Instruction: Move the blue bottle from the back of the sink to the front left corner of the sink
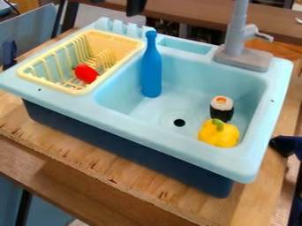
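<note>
At the top edge, the black gripper (136, 6) shows only in part, above and behind the back rim of the light blue sink (133, 126), touching nothing in view. The blue bottle (152, 73) is the nearest of the loose things; it stands upright at the basin's left side. A sushi roll (221, 109) with a black wrap and white top is in the basin's right part. Just in front of it lies a yellow pepper (219, 133) with a green stem. A red pepper-like thing (87, 73) lies in the yellow dish rack (54, 87) at the left.
A grey faucet (238, 42) rises from the sink's back right corner. The sink stands on a wooden board (112, 176). Dark objects stand at the right edge, beside the sink's front right corner. The round drain (179, 122) is left of the yellow pepper.
</note>
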`<state>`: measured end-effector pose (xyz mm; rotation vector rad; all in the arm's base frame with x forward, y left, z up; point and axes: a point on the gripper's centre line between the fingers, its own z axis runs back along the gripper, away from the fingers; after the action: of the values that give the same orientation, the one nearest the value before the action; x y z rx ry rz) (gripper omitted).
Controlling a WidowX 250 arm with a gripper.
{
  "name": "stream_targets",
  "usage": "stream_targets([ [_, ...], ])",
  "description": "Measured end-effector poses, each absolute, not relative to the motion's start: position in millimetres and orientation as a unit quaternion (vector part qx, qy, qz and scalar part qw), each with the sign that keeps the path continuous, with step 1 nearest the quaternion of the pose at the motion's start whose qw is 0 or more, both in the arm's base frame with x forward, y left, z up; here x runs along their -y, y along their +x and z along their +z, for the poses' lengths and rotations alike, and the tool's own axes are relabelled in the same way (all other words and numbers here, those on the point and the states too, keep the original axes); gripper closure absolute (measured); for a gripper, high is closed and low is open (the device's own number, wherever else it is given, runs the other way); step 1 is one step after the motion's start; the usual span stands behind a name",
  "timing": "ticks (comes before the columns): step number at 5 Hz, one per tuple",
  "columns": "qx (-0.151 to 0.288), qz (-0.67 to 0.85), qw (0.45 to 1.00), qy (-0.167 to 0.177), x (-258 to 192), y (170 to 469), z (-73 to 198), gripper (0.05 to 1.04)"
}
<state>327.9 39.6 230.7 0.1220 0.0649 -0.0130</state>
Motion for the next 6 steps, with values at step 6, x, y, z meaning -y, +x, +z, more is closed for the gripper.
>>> stream_targets([
  [6,-0.008,-0.065,0.997,-0.029,-45.5,376.2,178.8,0.082],
])
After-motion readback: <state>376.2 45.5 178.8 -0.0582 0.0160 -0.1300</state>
